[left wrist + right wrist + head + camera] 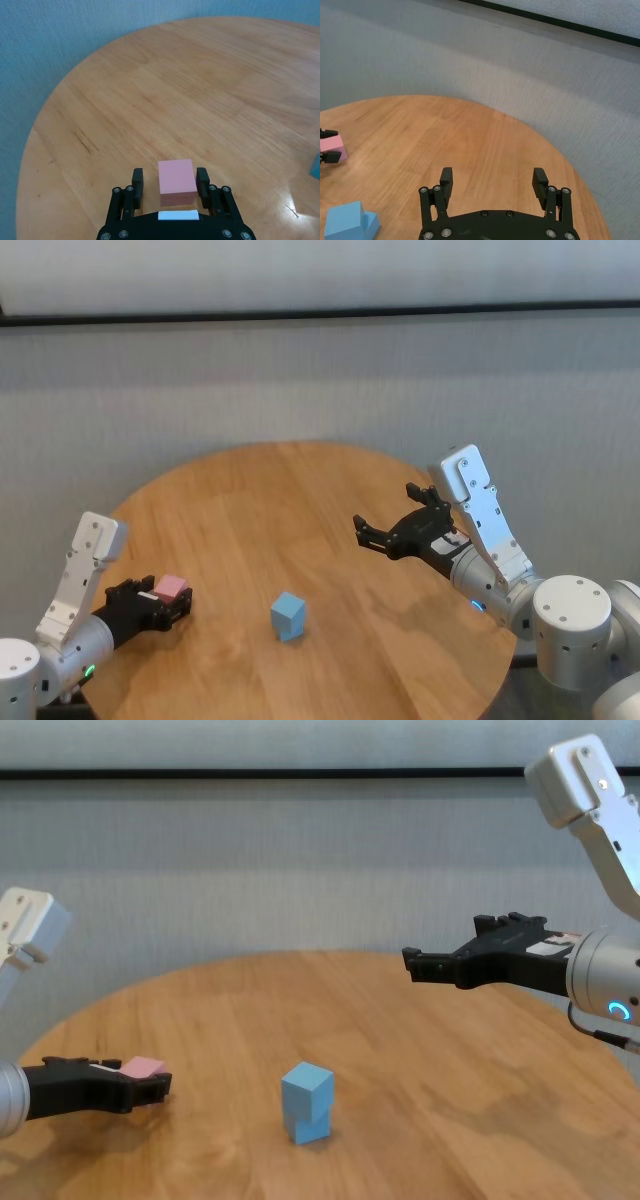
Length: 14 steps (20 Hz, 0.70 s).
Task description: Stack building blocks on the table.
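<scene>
A pink building block (172, 587) (176, 182) (143, 1068) is at the near left of the round wooden table (300, 500), between the fingers of my left gripper (168, 596) (169, 177). One finger touches the block's side and a narrow gap shows at the other. Two light blue building blocks (288, 616) (308, 1103) (349, 226) stand stacked near the table's front middle. My right gripper (385, 512) (492, 175) (445, 945) hovers open and empty above the table's right side, well clear of the stack.
The table's rounded edge (35, 130) lies close beside my left gripper. A grey wall lies beyond the table. Bare wood stretches across the far half of the table (200, 75).
</scene>
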{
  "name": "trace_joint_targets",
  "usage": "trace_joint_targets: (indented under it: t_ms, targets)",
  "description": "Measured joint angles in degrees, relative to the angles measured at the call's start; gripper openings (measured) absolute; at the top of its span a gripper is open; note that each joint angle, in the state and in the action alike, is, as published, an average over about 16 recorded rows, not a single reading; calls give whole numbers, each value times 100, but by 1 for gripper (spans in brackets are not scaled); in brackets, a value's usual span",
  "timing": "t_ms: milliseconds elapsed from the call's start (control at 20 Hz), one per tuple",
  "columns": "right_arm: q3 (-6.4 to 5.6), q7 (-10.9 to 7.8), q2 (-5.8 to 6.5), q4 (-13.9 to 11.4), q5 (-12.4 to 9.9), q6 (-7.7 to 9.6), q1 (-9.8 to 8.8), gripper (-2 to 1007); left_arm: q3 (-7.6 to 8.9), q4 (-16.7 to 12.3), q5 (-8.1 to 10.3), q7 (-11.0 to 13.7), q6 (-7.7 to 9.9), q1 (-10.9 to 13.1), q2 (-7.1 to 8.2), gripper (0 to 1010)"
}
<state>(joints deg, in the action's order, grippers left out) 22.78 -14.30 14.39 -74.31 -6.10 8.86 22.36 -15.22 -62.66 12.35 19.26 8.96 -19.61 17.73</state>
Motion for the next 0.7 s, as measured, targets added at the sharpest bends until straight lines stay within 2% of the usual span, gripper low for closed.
trace_joint_targets:
  t_ms: [400, 700]
  targets:
    - [0, 0, 0, 0, 0, 0, 0, 1001, 10, -52, 4, 12, -8, 25, 12, 490]
    - [0, 0, 0, 0, 0, 0, 0, 1001, 15, -285, -11, 105, -54, 103, 118, 403]
